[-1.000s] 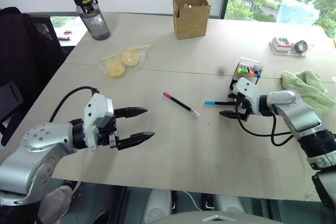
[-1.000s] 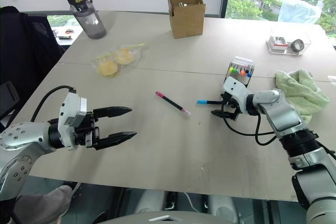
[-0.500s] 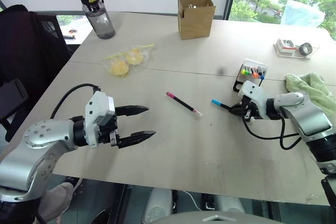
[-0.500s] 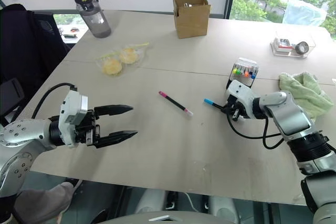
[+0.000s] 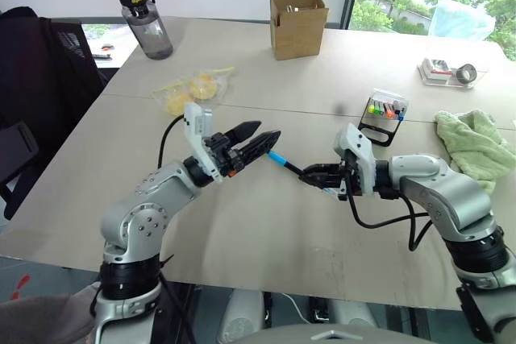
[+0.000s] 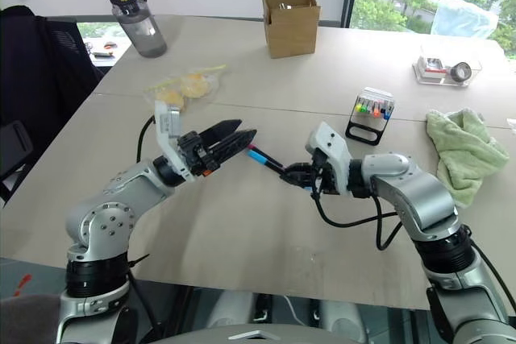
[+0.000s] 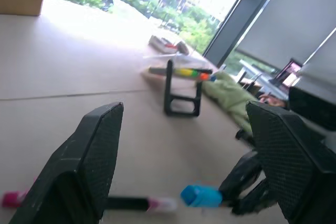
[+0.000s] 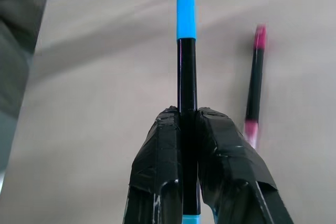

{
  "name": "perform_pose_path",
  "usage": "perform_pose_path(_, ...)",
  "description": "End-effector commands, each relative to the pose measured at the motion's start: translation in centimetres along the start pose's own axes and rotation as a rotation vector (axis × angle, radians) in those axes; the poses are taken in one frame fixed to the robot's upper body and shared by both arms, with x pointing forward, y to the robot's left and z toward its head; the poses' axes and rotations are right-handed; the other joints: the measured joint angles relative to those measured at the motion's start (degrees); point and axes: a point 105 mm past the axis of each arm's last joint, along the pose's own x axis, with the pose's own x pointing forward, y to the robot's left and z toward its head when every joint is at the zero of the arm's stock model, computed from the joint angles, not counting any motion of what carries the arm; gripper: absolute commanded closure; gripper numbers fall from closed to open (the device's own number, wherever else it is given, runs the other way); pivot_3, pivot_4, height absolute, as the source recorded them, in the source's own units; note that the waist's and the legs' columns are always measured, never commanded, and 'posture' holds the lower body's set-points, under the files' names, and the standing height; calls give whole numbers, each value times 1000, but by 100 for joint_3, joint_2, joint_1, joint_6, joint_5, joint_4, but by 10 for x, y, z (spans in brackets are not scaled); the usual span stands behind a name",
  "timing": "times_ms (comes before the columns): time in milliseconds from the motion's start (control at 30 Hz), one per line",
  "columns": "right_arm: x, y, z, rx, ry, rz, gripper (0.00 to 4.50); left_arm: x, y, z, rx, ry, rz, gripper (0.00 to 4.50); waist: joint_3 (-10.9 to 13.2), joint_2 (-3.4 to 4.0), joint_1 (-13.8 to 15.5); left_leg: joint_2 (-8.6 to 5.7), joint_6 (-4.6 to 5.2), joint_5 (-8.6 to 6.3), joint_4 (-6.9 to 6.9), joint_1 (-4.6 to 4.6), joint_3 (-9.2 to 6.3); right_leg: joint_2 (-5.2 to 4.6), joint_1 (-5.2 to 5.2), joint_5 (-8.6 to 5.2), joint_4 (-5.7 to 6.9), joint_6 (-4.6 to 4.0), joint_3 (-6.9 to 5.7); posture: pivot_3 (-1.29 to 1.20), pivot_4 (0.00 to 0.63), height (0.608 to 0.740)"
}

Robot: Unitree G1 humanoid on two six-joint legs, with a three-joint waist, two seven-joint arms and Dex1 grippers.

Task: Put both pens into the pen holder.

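My right gripper (image 5: 314, 175) is clamped tight on the blue-ended pen (image 8: 186, 66), black barrel pinched between both pads, blue cap sticking out past the tips toward my left. My left gripper (image 5: 256, 137) has its fingers spread wide w/ nothing held; the blue cap sits just beside its tips, not touching as far as I can tell.

Landmark = pen holder (image 5: 383, 114), upright on the table (image 5: 266, 239), colourful marker caps in a row on top. The held pen is up off the table, well left of the holder and nearer me. The pink-ended pen (image 8: 254, 82) lies flat under it.

Water bottle (image 5: 142, 18), far left of the holder; label unreadable. Cardboard box (image 5: 298, 24) beyond the holder, no print I can read.
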Motion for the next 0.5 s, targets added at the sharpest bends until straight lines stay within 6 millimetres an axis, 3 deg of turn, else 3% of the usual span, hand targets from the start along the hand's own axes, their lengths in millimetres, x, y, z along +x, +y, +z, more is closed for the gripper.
perform_pose_path(33, 1, 1, 26, -54, -77, -33, 4496, 1, 0, 11, -11, -51, -3, 668, 0, 0, -11, 0, -1, 0, 0, 1, 0, 1, 0, 0, 0, 0, 0, 0, 150, 739)
perform_pose_path(367, 8, -1, 55, -29, -246, -92, 4496, 5, -1, 13, -15, -75, -27, 668, 0, 0, -1, -2, -1, 1, -1, 0, 0, 2, 0, 0, -2, -1, 0, 0, 150, 739)
perform_pose_path(500, 8, 4, 58, -28, -275, -85, 4496, 7, -1, 14, -31, -91, -29, 668, 0, 1, -2, -2, -1, 1, -1, 0, 0, 2, 0, 0, -2, -1, 0, 0, 150, 739)
